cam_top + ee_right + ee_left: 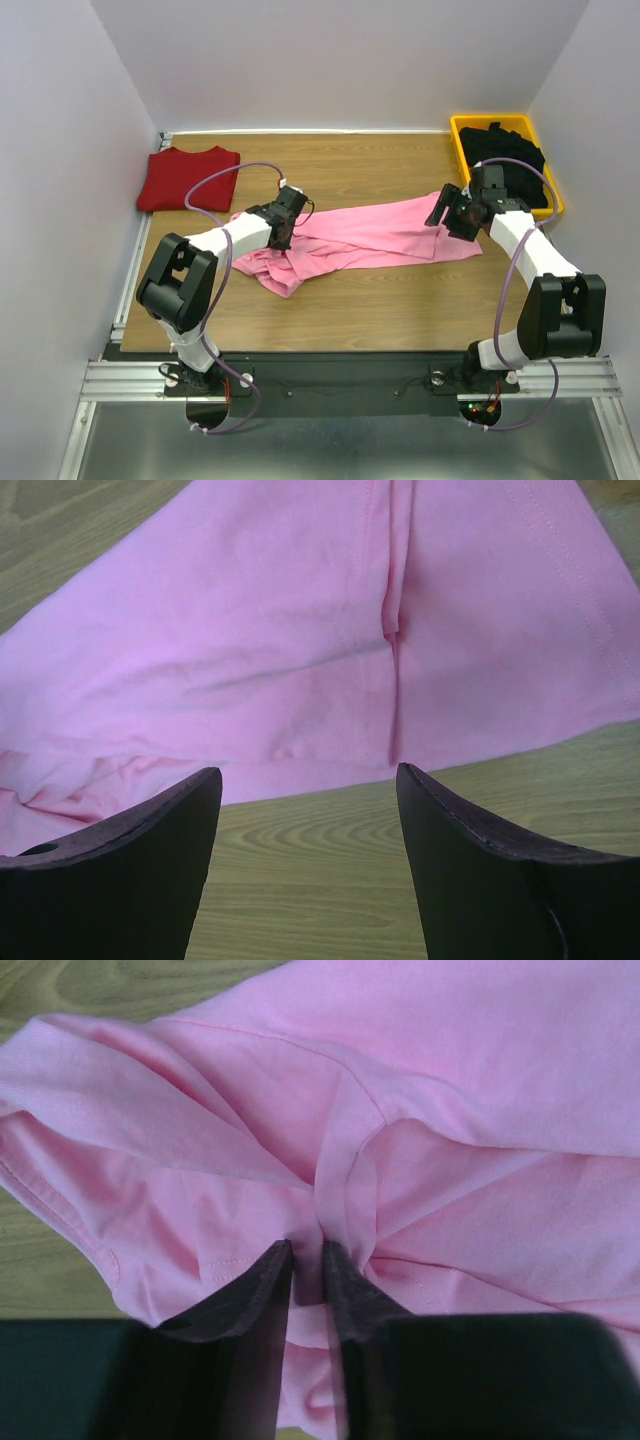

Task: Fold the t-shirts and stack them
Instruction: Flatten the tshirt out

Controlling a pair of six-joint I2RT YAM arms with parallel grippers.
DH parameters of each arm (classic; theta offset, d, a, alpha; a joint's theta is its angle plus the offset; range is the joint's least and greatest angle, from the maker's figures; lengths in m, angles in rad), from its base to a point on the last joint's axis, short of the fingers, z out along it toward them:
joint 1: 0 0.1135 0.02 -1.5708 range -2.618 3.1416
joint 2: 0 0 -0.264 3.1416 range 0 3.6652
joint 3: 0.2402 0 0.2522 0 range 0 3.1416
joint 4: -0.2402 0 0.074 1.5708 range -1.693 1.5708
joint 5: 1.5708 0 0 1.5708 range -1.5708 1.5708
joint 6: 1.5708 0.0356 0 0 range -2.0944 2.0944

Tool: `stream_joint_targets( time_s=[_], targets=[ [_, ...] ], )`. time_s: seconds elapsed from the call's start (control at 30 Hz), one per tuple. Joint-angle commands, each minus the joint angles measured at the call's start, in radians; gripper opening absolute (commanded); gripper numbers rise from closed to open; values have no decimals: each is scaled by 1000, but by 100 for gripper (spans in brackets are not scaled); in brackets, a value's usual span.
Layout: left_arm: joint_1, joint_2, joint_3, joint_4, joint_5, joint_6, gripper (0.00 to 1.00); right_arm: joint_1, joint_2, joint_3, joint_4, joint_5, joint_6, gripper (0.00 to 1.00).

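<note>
The light pink t-shirt [370,235] lies crumpled across the middle of the wooden table. My left gripper [287,222] is shut on a bunched fold of the pink shirt [330,1160] at its left end; cloth is pinched between the fingers [262,1290]. My right gripper [452,210] is open and empty well above the table, at the shirt's right edge [330,680]. The dark red t-shirt [188,178] lies folded at the back left. The black t-shirt [508,158] sits heaped in the yellow bin; no blue mark shows.
The yellow bin [462,130] stands at the back right corner. White walls close the table on three sides. Bare wood [320,860] shows under my right gripper and along the table's front [350,320].
</note>
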Motion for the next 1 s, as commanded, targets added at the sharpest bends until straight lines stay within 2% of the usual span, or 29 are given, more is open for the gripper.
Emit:
stream_joint_targets(
  time_s=[0.0,0.13,0.23,0.53,0.97],
  targets=[
    [-9,-24,48,-3,-22,11,25,-6,-34,-9,38,-3,1,76],
    [-9,-50,55,-13,-55,6,15,-5,-26,-3,38,-3,0,76],
    [-9,-76,58,-27,-92,2,1,-5,-17,3,38,-3,0,76],
    [32,-145,16,-6,-109,-40,0,-5,-9,3,40,3,-2,76],
    [256,-337,-161,118,155,-164,0,-7,32,-49,56,39,-5,75]
  ],
)
